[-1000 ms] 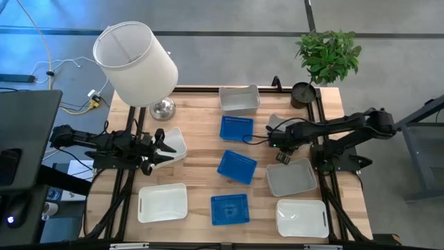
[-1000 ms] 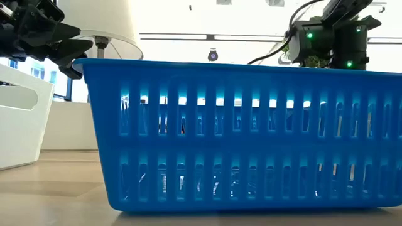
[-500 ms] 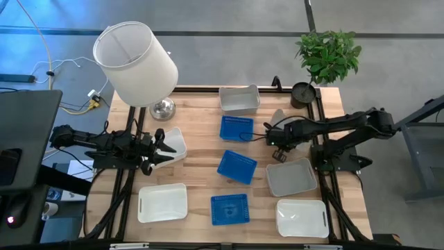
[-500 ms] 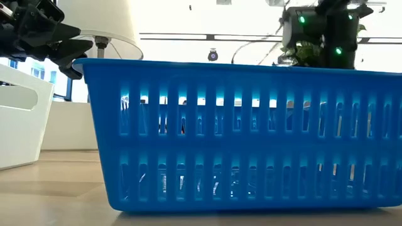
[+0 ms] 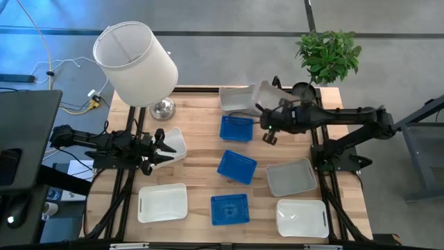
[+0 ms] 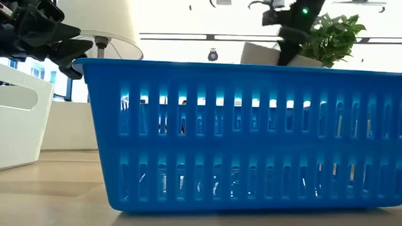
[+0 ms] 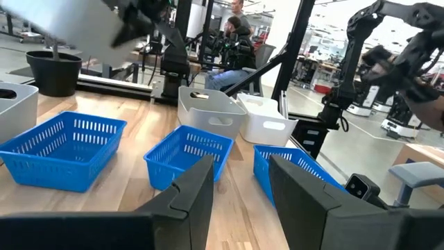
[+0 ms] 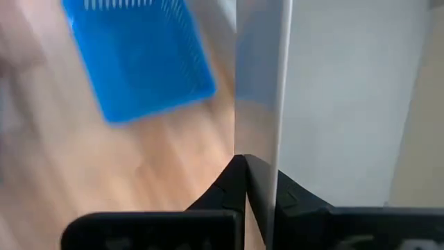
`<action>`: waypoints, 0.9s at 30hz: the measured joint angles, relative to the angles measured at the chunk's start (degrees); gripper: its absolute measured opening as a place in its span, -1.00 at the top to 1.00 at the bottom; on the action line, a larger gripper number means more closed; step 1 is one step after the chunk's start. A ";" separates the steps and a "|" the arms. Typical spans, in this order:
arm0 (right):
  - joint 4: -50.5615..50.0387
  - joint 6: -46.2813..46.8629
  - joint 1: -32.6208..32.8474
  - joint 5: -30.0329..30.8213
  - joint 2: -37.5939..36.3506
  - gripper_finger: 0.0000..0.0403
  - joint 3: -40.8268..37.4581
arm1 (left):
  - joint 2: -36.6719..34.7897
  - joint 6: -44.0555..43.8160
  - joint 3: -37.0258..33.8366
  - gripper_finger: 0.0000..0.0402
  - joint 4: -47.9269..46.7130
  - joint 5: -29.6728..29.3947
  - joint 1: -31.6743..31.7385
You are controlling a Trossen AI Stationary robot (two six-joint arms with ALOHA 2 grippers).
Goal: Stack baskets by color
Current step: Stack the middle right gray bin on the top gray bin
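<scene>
My right gripper (image 5: 264, 110) (image 8: 246, 167) is shut on a pale grey basket (image 5: 266, 93), which hangs tilted high above the table's far middle; the low view shows that basket (image 6: 267, 55) too. Three blue baskets (image 5: 236, 128) (image 5: 237, 167) (image 5: 229, 208) stand on their bottoms down the table's middle. White baskets stand near left (image 5: 163, 203) and near right (image 5: 302, 217), and grey ones stand at the far edge and at the right. My left gripper (image 5: 161, 147) (image 7: 239, 180) waits open at the left, beside another white basket (image 5: 176, 141). My right gripper pinches one thin side wall (image 8: 260, 149) of the pale grey basket between its two fingers. The wall shows edge-on in the wrist view. The fingers slant down from the table's right. The basket is lifted clear and tilted.
A lamp with a large white shade (image 5: 135, 62) stands at the far left corner. A potted plant (image 5: 327, 55) stands at the far right corner, close behind my right arm. Bare wood (image 5: 201, 149) lies between the left basket and the blue row.
My right gripper has risen and swung toward the table's far edge and its left, tipping as it went. The pale grey basket has come up off the table at the right with it and now hangs tilted by the far grey basket.
</scene>
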 joint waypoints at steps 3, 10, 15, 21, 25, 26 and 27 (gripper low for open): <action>4.65 -7.33 -1.61 1.17 0.00 1.00 2.07 | 0.02 0.00 -0.02 0.37 0.00 -0.01 -0.01; 26.10 -30.95 -6.36 6.05 0.09 1.00 3.07 | 0.02 0.00 0.00 0.37 -0.02 -0.02 0.00; 45.23 -43.01 -10.56 2.29 1.08 1.00 3.20 | 0.01 0.01 -0.02 0.37 -0.03 -0.02 0.00; 52.45 -47.58 -15.37 -4.77 2.99 1.00 3.19 | 0.02 0.00 -0.02 0.37 -0.37 -0.60 -0.02; 48.69 -46.96 -17.83 -6.40 6.09 1.00 5.73 | 0.00 0.00 -0.02 0.37 -0.62 -1.03 0.00; 46.96 -46.95 -18.19 -6.34 7.12 1.00 6.95 | 0.02 0.00 -0.02 0.37 -0.70 -1.05 -0.02; 44.54 -46.92 -18.50 -6.48 8.16 1.00 8.24 | 0.02 0.00 -0.02 0.37 -0.75 -1.05 -0.02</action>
